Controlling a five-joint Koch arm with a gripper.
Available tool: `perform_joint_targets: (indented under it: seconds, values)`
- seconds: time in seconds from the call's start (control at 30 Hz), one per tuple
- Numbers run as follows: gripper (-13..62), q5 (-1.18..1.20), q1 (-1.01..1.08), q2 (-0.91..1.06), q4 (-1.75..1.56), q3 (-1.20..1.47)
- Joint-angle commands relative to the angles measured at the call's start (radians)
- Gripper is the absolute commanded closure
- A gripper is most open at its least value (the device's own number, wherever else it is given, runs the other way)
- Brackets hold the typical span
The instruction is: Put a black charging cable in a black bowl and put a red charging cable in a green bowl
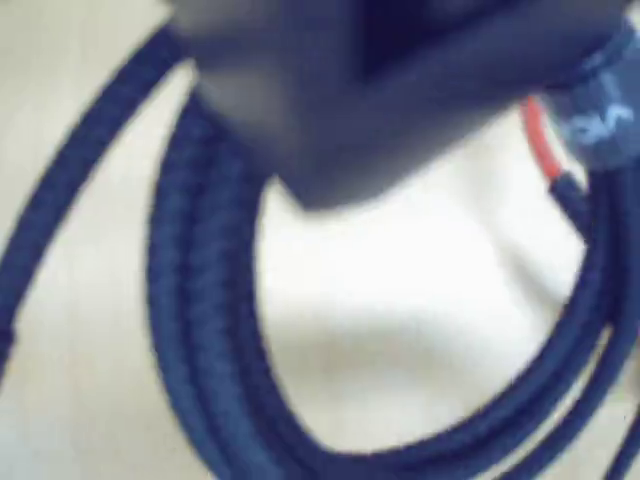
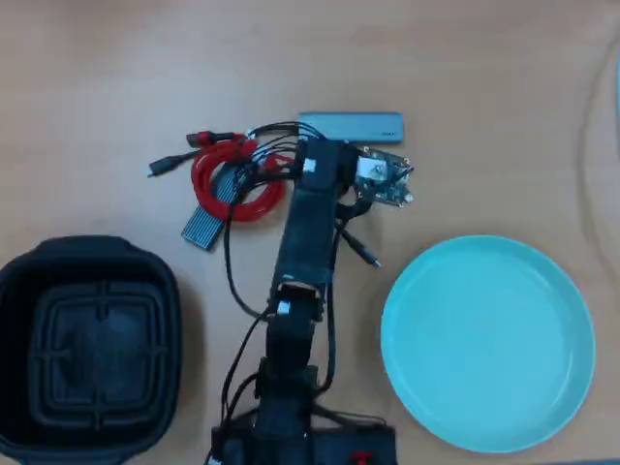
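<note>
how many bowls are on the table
2. In the overhead view, the black bowl sits at the lower left and the green bowl at the lower right, either side of the arm. Both are empty; neither shows in the wrist view.

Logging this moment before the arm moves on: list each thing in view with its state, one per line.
black charging cable: coiled held in the gripper, off the table.
red charging cable: coiled on the table, not in a bowl.
black bowl: empty, upright.
green bowl: empty.
gripper: holding the black cable, jaws hidden.
</note>
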Motion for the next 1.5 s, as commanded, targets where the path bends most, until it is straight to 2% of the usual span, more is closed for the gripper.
perform_joint_targets:
  seconds: [0.0, 0.33, 0.53, 0.8, 0.97, 1.47]
  values:
    - [56.2, -0.031, -0.021, 0.143, 0.049, -0.031]
    - [56.2, -0.044, -0.097, 0.364, 0.025, -0.034]
    - [56.2, -0.150, -0.120, 0.522, -0.023, -0.029]
    - [56.1, -0.189, -0.221, 0.580, -0.057, -0.032]
    - [56.1, -0.342, -0.410, 0.598, -0.141, -0.032]
    - [56.1, -0.356, -0.888, 0.614, -0.249, -0.037]
